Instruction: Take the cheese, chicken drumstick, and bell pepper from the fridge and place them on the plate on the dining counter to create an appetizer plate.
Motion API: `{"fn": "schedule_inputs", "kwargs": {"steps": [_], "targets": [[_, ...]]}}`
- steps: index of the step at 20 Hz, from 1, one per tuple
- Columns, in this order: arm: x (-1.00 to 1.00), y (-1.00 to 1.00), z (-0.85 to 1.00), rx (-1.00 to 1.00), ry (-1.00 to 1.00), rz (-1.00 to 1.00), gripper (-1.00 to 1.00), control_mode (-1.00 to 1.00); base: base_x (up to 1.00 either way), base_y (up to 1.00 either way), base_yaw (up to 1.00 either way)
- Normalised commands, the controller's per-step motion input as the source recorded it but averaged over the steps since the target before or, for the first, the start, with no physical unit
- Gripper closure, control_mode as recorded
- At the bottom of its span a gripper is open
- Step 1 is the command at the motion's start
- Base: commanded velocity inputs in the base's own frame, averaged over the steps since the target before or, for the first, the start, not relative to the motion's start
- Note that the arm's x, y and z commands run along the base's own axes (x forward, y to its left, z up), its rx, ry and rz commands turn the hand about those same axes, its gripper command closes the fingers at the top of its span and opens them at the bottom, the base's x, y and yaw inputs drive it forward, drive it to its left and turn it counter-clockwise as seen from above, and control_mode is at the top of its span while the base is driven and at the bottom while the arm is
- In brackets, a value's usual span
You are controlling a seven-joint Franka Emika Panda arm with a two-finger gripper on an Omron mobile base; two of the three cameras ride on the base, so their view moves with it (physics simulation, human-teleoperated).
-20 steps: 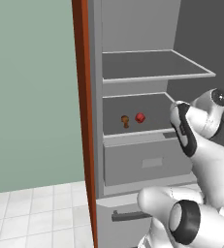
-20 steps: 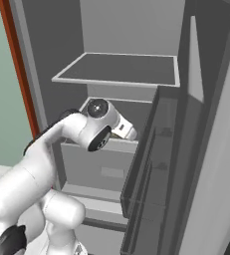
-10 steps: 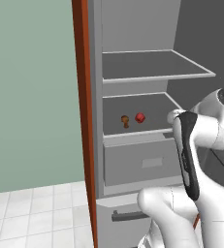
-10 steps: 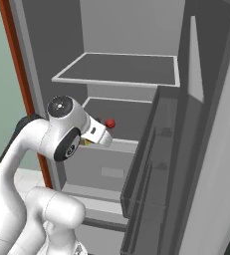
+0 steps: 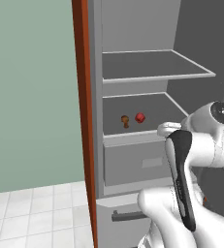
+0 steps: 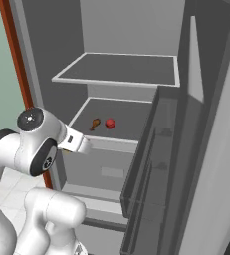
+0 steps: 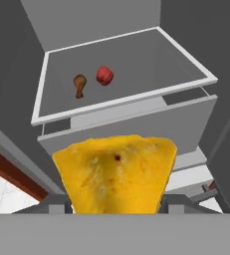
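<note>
Since a second ago I have pulled the arm back out of the fridge (image 5: 133, 72): its wrist was level with the lower shelf's front edge then, and now it sits nearer me and lower, in front of the drawer.

From the left base camera, the chicken drumstick (image 5: 125, 120) and the bell pepper (image 5: 140, 117) lie side by side, close but apart, toward the left of the lower shelf, exactly where they were. My arm's white links cover the lower right, and I cannot make out the fingers from here.

From the right base camera, the same two foods rest on that shelf, drumstick left of pepper. The hand points toward the drawer face, well short of the shelf. The fridge door stands open on the right.

Looking along the hand, the cheese (image 7: 115, 174) sits large and close between my gripper (image 7: 116, 201) tips, which are partly closed and clamped on its lower sides; I read that as a firm hold. Beyond it, the shelf with drumstick and pepper lies farther off.

My judgement: the first item is picked and clear of the fridge. Carrying it to the plate on the dining counter is left, then two more trips for the drumstick and pepper.
</note>
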Motion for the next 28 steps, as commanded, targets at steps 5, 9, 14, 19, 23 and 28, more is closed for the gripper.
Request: {"fn": "schedule_inputs", "kwargs": {"steps": [5, 9, 14, 19, 23, 28], "targets": [[-0.20, 0.05, 0.00, 0.00, -0.02, 0.00, 1.00, 1.00, -0.39, 0.04, 0.01], [0.00, 0.00, 0.00, 0.00, 0.00, 0.00, 1.00, 1.00, -1.00, 0.07, 0.08], [0.00, 0.00, 0.00, 0.00, 0.00, 0.00, 1.00, 1.00, -0.94, 0.26, 0.45], [0.00, 0.00, 0.00, 0.00, 0.00, 0.00, 1.00, 1.00, -0.27, 0.29, 1.00], [0.00, 0.00, 0.00, 0.00, 0.00, 0.00, 1.00, 1.00, -0.27, 0.38, 0.99], [0.00, 0.00, 0.00, 0.00, 0.00, 0.00, 1.00, 1.00, -0.29, 0.40, 0.98]]}}
